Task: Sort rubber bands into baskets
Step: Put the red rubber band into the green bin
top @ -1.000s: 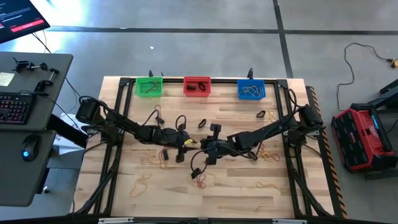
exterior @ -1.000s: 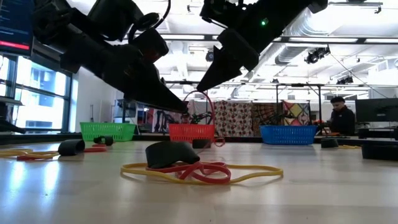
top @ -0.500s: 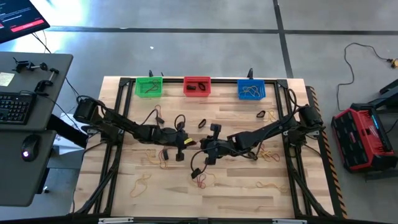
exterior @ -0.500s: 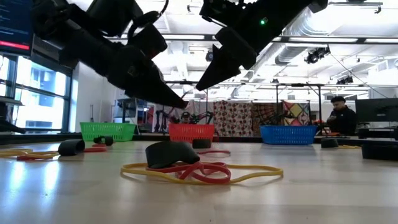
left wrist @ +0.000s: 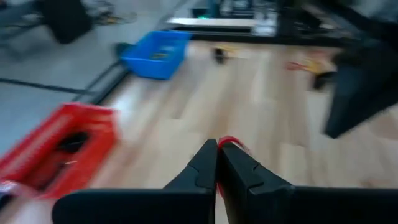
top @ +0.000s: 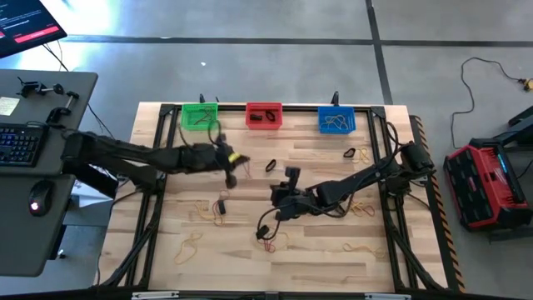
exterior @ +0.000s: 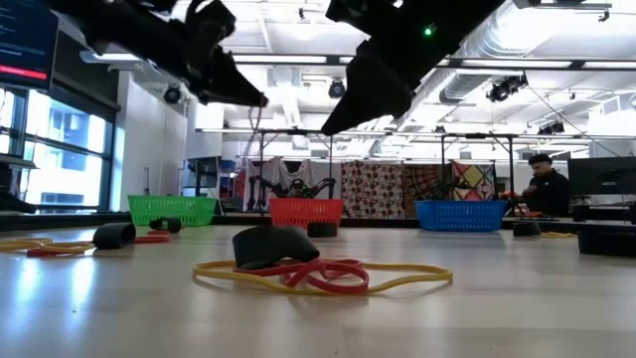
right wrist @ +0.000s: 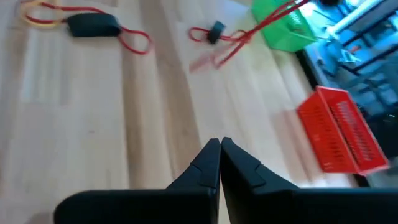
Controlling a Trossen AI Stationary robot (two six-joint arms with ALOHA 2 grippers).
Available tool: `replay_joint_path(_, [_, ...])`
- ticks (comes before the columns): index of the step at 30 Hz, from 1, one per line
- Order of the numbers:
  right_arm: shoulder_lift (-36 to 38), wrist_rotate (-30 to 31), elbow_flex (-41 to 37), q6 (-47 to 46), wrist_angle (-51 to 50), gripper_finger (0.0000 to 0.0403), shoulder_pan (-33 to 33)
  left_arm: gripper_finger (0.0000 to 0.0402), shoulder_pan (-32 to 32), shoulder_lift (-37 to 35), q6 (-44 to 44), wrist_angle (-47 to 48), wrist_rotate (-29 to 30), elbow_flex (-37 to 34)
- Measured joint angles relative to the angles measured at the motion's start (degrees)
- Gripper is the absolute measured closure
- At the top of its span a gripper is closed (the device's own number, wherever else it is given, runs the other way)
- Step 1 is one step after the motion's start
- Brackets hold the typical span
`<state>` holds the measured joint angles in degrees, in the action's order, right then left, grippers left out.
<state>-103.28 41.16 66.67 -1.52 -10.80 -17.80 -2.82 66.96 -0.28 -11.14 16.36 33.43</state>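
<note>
Three baskets stand along the table's far edge: green, red and blue. Rubber bands lie scattered on the wood, among them a tan, red and black heap. My left gripper hangs high over the table, a little nearer than the gap between the green and red baskets. It is shut on a red rubber band. My right gripper hovers shut over the table's middle, with nothing between its fingers. My left gripper pinches the red rubber band between its two fingertips, only a short bit showing past them. The fingers slant down from the table's left side. The band hangs below them as a thin strand; where its lower end lies I cannot tell.
Tan bands lie near the front left and front right, black ones at mid-table and toward the blue basket. A black piece with red and yellow bands lies below the left gripper. A person sits in the room beyond.
My left gripper has risen and swung toward the table's far left, toward the green and red baskets, taking the red band up with it. The arm now reaches in flatter from the left. My right gripper has stayed over the middle.
</note>
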Motion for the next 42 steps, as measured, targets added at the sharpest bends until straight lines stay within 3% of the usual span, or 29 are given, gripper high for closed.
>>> replay_joint_path(9, [0.00, 3.47, 0.00, -0.35, -1.85, 0.0402, 0.06, 0.0401, -14.69, -11.66, -0.58, 11.23, 2.61, 0.00])
replay_joint_path(16, [0.00, 3.49, 0.00, -2.68, -3.78, 0.0402, 0.06, 0.0401, -28.96, -14.19, -0.40, 13.56, 2.58, 0.00])
replay_joint_path(29, [0.00, 3.38, 0.00, -2.55, -3.81, 0.0403, 0.17, 0.0401, -49.97, -8.45, -0.10, 11.27, -2.18, 0.07])
replay_joint_path(42, [0.00, 3.31, 0.00, -2.53, -3.81, 0.0403, 0.17, 0.0400, -57.97, 1.58, -1.99, 10.83, -3.97, 0.09])
